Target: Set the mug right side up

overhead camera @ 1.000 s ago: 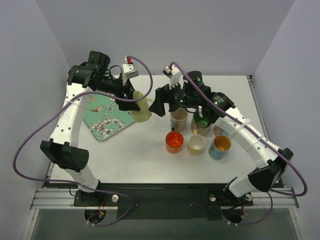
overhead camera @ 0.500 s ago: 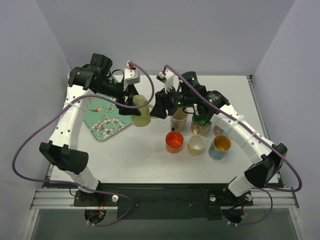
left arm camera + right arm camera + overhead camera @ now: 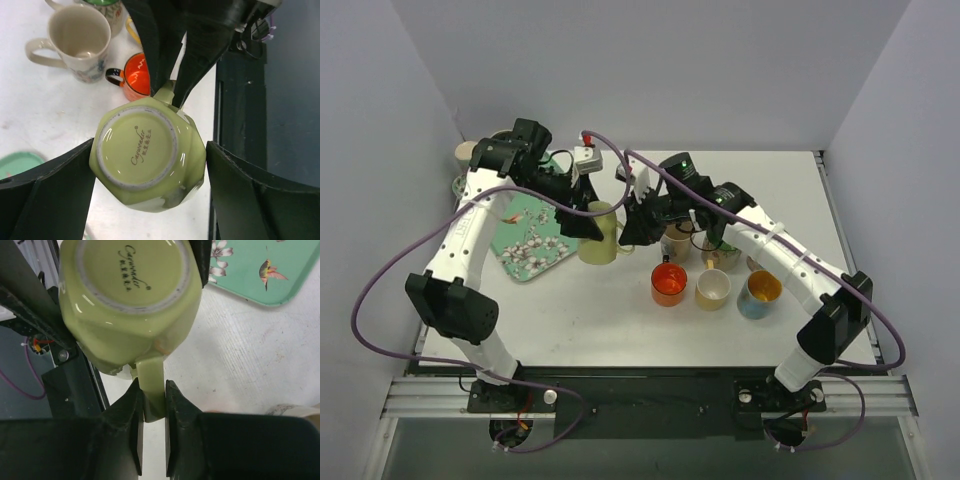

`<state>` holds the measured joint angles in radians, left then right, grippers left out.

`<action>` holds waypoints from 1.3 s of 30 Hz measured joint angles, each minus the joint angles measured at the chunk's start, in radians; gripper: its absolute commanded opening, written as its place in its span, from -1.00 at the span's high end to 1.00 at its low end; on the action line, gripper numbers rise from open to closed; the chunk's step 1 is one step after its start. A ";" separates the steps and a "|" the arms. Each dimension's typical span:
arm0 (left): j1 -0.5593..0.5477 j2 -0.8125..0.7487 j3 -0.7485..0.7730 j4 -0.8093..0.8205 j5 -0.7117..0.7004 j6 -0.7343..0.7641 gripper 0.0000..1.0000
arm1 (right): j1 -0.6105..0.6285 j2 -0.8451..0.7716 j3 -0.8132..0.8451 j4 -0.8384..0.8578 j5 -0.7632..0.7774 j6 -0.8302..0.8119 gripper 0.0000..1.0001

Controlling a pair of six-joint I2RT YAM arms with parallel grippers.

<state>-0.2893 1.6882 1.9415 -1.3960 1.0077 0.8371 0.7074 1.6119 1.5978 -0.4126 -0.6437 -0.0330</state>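
Both my tools are on the green mug (image 3: 599, 233) at once. My left tool (image 3: 150, 150) is closed across its body: one finger (image 3: 55, 192) presses the left side and the other presses the right, with the faceted wall squeezed between them. My right tool (image 3: 152, 407) is clamped on the handle (image 3: 151, 385), a finger tight on each side of the pale green strap. From the left wrist I see those right fingers (image 3: 157, 45) coming in from the top of the view and pinching the handle where it leaves the body.

The green mug's base faces both wrist cameras. I can read script printed inside the unglazed foot ring in each view, so the mouth points away from them. In the top view it sits between the two tools, near the middle of the surface (image 3: 580, 310), just right of the tray's corner. It hangs well above the surface.

The teal tray (image 3: 525, 235), printed with flowers and a bird, lies to the left under my left arm. To the right stands a cluster of other mugs, all mouth up: a beige one (image 3: 677, 240) nearest my right tool, one with a green inside (image 3: 723, 245) beside it, and in front an orange one (image 3: 669, 284), a cream one (image 3: 713, 288) and a blue one (image 3: 759, 293).
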 measured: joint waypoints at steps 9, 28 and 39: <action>0.027 0.061 -0.017 0.001 0.004 -0.055 -0.39 | 0.005 -0.001 -0.069 0.073 0.064 0.007 1.00; 0.114 -0.151 -0.227 0.358 -0.089 -0.392 -0.76 | 0.008 -0.016 -0.283 0.526 0.131 0.656 1.00; 0.158 0.095 -0.256 0.229 0.108 -0.164 0.60 | 0.001 -0.017 -0.425 0.570 0.196 0.737 1.00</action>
<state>-0.1314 1.7832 1.6852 -1.1675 1.1156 0.6731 0.7086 1.5951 1.1732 0.1577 -0.4480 0.7040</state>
